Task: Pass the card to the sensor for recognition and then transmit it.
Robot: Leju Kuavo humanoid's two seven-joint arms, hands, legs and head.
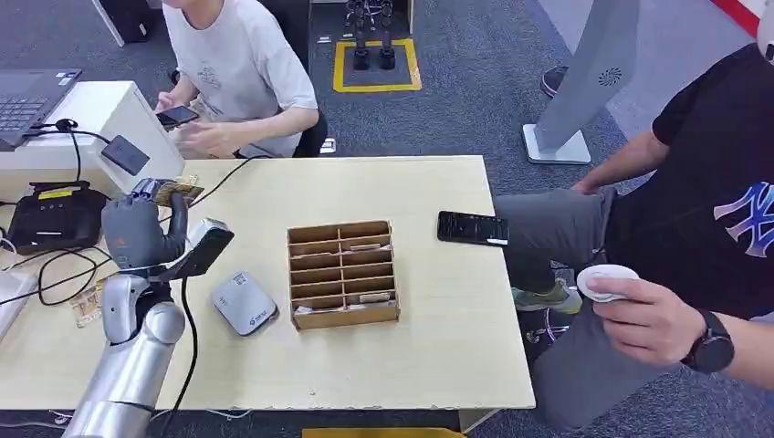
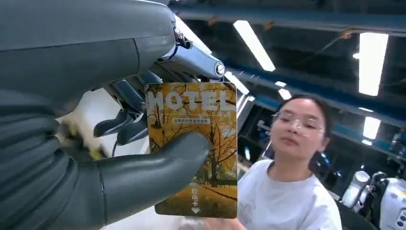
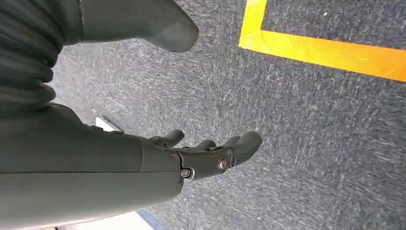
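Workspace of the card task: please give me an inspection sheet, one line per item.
Surface: light wooden table.
Job's things: HOTEL card held up by left hand; grey sensor on the table.
Clutter: wooden card box, black phone, black device.
Hands: left hand grips the card; right hand hangs over the floor, holding nothing.
Cables: black cables at the table's left side.
Surroundings: two seated people, grey carpet, yellow floor marking.

A glossy, smooth yellow printed plastic hotel card (image 2: 194,148) is held by the matt grey rubbery left hand (image 2: 95,158). A pale, smooth wooden table (image 1: 438,365) is seen under a brown cardboard-like slotted box (image 1: 343,274); beside that box, a glossy black phone (image 1: 472,227).
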